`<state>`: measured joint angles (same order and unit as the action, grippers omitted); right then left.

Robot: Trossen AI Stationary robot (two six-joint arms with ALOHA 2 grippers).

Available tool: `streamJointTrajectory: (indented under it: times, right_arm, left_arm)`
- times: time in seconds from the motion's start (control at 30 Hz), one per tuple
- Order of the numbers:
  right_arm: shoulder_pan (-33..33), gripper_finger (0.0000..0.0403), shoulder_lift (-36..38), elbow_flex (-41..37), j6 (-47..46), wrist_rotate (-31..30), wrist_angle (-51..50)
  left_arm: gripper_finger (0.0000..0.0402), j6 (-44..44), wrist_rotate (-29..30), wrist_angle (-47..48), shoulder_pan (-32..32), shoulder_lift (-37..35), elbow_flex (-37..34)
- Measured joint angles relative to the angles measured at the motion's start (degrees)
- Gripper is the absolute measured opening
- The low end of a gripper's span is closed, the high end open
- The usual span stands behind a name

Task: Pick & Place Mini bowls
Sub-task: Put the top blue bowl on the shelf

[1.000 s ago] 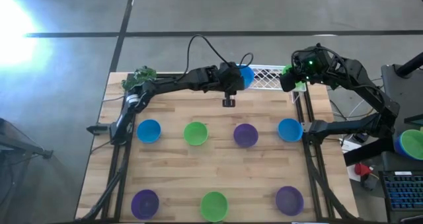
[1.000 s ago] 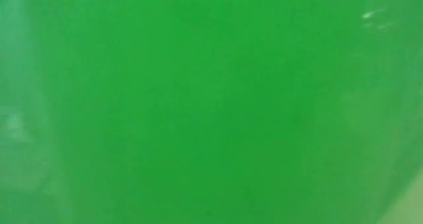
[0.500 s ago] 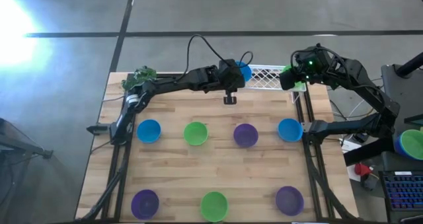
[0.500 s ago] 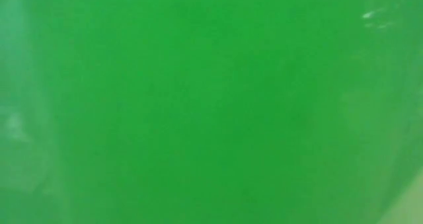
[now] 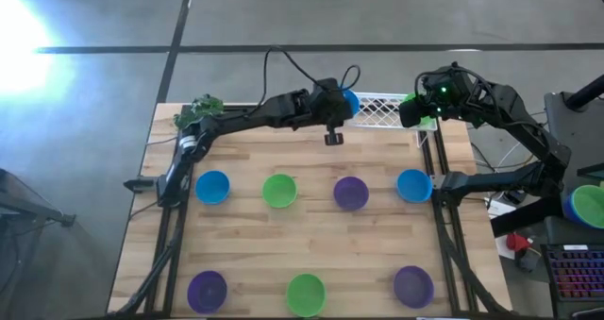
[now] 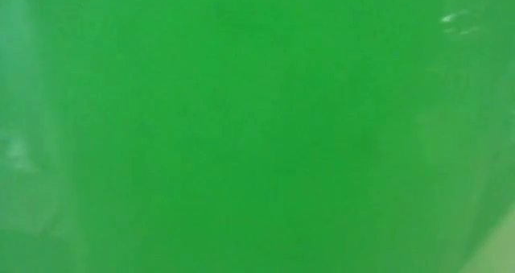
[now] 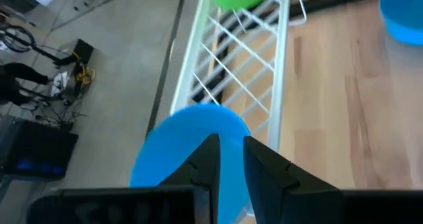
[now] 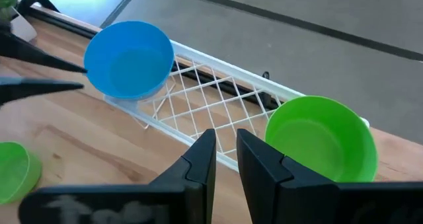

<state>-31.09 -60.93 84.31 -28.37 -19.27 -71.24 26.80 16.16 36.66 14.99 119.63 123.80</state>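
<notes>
Since the earlier frame the left gripper (image 5: 332,122) has shifted slightly toward the far edge, its wrist now closer over the white wire rack (image 5: 382,109).

Left gripper: fingers (image 7: 206,159) a narrow gap apart, with nothing between them; a sky-blue round plastic mini bowl (image 7: 188,148) is beyond the fingertips. This bowl sits at the left end of the rack, tilted, glossy, no marks.

Right gripper (image 8: 225,159): at the far right corner, above the rack's right end; fingers parallel and slightly apart, nothing between them. A bright green mini bowl (image 8: 322,140) sits in the rack just beyond it, open side toward the camera.

On the light wooden table (image 5: 311,244), middle row, left to right: blue bowl (image 5: 212,187), green bowl (image 5: 279,190), purple bowl (image 5: 350,193), blue bowl (image 5: 412,184). Near row: purple (image 5: 207,289), green (image 5: 306,293), purple (image 5: 412,285). All are upright, well apart, uniform in size.

A leafy green toy plant (image 5: 200,110) stands at the far left corner.

Low view is wholly filled by green; nothing can be made out there.
</notes>
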Motion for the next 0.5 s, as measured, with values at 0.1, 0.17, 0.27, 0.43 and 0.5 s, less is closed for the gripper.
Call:
streamJointTrajectory:
  times: [0.1, 0.17, 0.27, 0.43, 0.5]
  right_arm:
    - [0.0, 0.0057, 0.0, 0.0, 0.0, 0.0, 0.0]
    - [0.0, 0.0057, 0.0, 0.0, 0.2, 0.0, 0.0]
    - [0.0, 0.0057, 0.0, 0.0, 2.0, -0.1, 0.0]
    - [0.0, 0.0057, 0.0, 0.0, 3.0, -0.1, 0.0]
    - [0.0, 0.0057, 0.0, 0.0, 3.2, -0.1, 0.0]
  left_arm:
    - [0.0062, -0.6, 0.2, 0.9, -0.1, -0.1, 2.4]
    - [0.0062, -2.1, 1.0, 2.4, -0.1, -0.3, 4.1]
    - [0.0062, -4.4, 2.1, 5.3, 0.2, -0.8, 6.2]
    - [0.0062, -7.5, 3.8, 9.8, 2.0, -1.5, 6.7]
    - [0.0062, -7.9, 4.1, 12.0, 2.9, -1.5, 6.3]
